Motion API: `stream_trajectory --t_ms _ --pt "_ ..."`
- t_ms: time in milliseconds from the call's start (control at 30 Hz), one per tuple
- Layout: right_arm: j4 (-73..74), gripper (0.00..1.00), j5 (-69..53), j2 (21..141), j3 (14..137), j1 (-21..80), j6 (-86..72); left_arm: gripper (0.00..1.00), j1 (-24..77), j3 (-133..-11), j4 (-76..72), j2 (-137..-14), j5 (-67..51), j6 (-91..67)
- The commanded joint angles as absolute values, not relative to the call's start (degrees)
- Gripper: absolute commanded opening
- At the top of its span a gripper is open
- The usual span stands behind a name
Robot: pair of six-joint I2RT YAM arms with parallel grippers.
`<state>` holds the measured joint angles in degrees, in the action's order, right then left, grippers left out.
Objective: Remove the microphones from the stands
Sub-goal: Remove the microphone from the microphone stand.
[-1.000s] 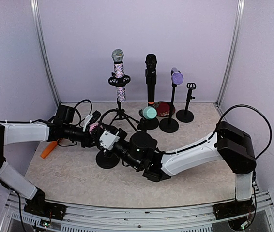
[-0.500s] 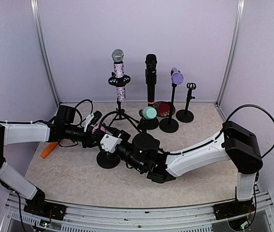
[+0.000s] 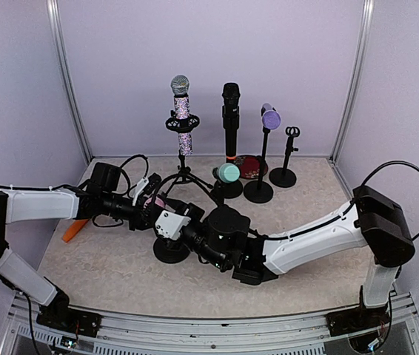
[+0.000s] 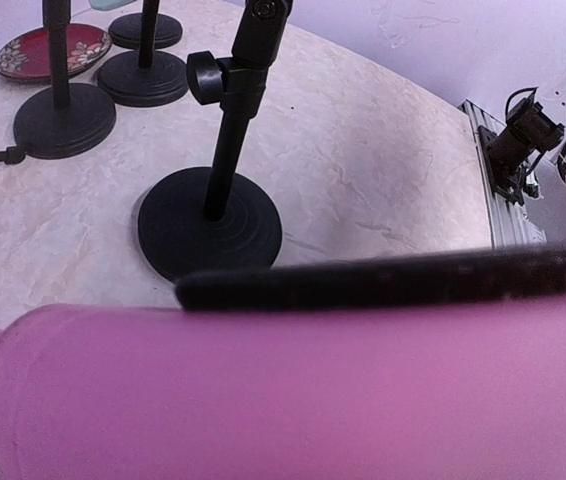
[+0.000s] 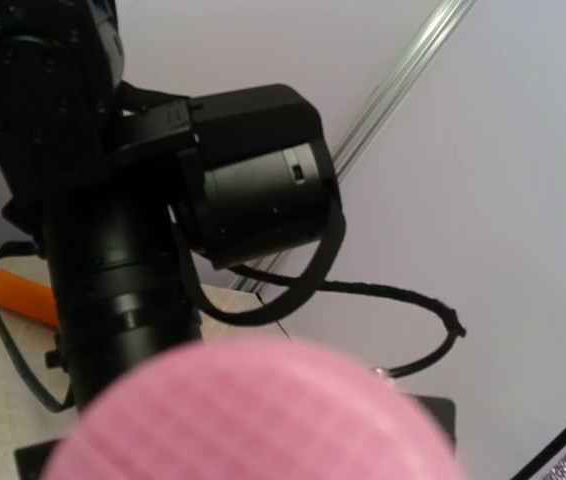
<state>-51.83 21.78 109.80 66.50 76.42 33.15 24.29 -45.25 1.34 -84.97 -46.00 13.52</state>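
Note:
The pink microphone [image 3: 152,201] lies between my two wrists, well above the table's left middle. My left gripper [image 3: 146,200] is shut on its pink body [image 4: 263,400], and one black finger [image 4: 393,280] lies across it. The microphone's round head [image 5: 253,420] fills the bottom of the right wrist view and hides that gripper's fingers. My right gripper [image 3: 171,222] sits over the top of the black stand [image 3: 171,251]. The stand's post and round base [image 4: 210,225] show bare in the left wrist view. Whether the microphone still sits in the clip is hidden.
Along the back stand a glittery microphone on a tripod [image 3: 181,111], a tall black microphone [image 3: 230,118], a purple one [image 3: 270,118], a teal one [image 3: 228,174], an empty stand [image 3: 289,151] and a red plate [image 3: 250,164]. An orange object [image 3: 72,229] lies left.
Both wrists have shifted a little right and toward the front. The stand's base has slid the same way with the right arm. The left gripper's hold on the microphone is unchanged.

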Motion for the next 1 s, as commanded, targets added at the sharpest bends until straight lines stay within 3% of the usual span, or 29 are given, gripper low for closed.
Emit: stream_trajectory --t_ms 0,967 --pt "-67.29 0.00 11.42 100.10 68.00 84.32 31.96 0.00 21.53 -45.77 3.16 -88.64 -30.41 10.45" --pt "-64.67 0.00 8.87 94.56 68.70 89.02 36.56 0.00 22.36 -48.16 4.42 -93.31 -23.89 13.19"
